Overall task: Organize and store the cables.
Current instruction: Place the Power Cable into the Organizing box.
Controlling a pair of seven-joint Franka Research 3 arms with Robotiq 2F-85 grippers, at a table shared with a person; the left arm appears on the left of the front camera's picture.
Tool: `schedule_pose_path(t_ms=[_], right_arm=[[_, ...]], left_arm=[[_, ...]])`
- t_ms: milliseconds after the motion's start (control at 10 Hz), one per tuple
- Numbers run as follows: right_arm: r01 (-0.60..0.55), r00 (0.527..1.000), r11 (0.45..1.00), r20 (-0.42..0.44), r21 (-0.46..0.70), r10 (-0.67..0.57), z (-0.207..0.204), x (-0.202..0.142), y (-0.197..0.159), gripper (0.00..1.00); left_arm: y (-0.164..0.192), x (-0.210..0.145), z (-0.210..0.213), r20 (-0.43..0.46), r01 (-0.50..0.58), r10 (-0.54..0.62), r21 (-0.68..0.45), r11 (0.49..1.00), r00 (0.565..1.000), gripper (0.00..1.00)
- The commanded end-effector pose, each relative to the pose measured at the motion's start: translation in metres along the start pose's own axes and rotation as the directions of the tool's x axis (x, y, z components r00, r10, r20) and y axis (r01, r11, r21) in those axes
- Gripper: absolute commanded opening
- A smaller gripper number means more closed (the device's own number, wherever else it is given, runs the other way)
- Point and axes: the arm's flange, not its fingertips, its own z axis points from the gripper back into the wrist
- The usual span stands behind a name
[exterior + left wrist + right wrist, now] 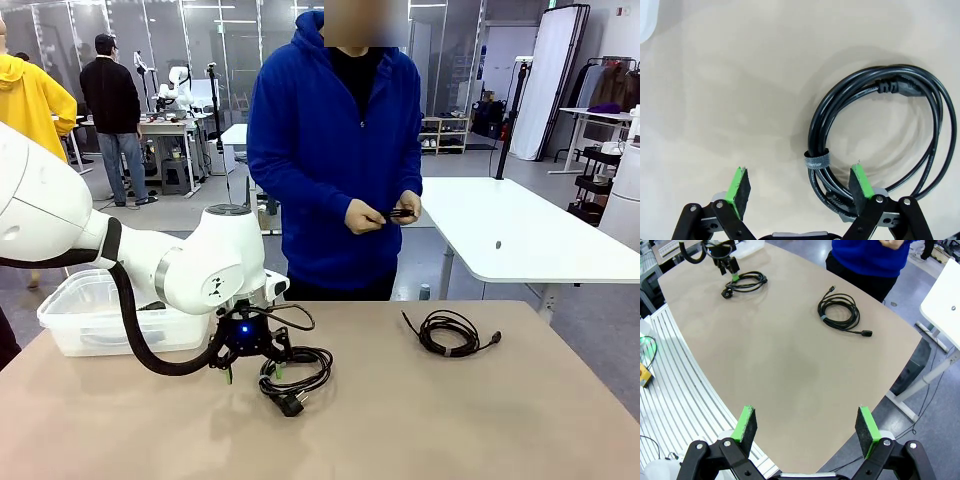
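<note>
**Beige tabletop (pixel 450 420): partial grasp risked**

The left gripper (pixel 800 185) is held open, low over the strapped cable (pixel 920 100) near the bin (pixel 70 320); 1 pad (pixel 860 182) is set over its strands, so only some may be caught. The right gripper (pixel 807 425) is spread open aloft.

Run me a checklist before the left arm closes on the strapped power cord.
1. Jaws of the left gripper open: ok.
2. Strapped section of the power cord between its fingers: ok, but off centre, close under one finger pad.
3. Pads down at cord level: cannot tell.
4. The clear plastic bin stands open-topped beside the left arm: ok.
5. The right gripper is open, high above the table and far from the cord: ok.
6. The person's hands are at waist height, off the table: ok.
</note>
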Motion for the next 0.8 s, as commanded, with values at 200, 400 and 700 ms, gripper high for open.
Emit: schedule_pose_path(t_ms=[200, 400, 700], right_arm=[[-0.013, 1.000, 1.000, 0.006, 0.007, 0.013, 0.002, -0.001, 0.000, 1.00], [-0.013, 1.000, 1.000, 0.006, 0.007, 0.013, 0.002, -0.001, 0.000, 1.00], [-0.013, 1.000, 1.000, 0.006, 0.007, 0.013, 0.002, -0.001, 0.000, 1.00]], left_arm=[[-0.006, 0.007, -0.012, 0.001, -0.065, 0.065, 0.032, 0.997, 0.998, 1.00], [-0.006, 0.007, -0.018, -0.004, -0.059, 0.059, 0.040, 0.997, 0.998, 1.00], [-0.005, 0.006, -0.014, -0.011, -0.028, 0.029, 0.073, 0.997, 1.000, 0.32]])
